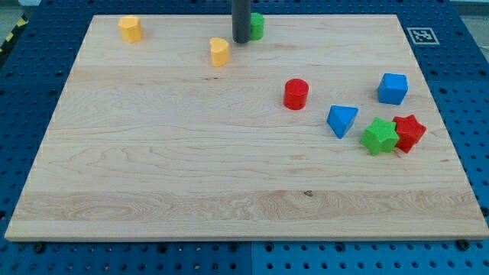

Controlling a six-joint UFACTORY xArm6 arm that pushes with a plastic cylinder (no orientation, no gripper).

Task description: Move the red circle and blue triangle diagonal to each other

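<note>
The red circle point(296, 94) stands right of the board's middle. The blue triangle point(341, 120) lies just below and to the right of it, a small gap apart. My tip point(240, 41) is near the view's top centre, well up and to the left of the red circle. It stands right beside a green block point(256, 26), partly hiding it, with a yellow block point(219, 51) just to its lower left.
A yellow block point(131, 28) sits at the top left. A blue cube point(393, 88) is at the right. A green star point(379, 136) and a red star point(409, 132) touch each other right of the triangle. The wooden board point(153, 176) lies on a blue pegboard.
</note>
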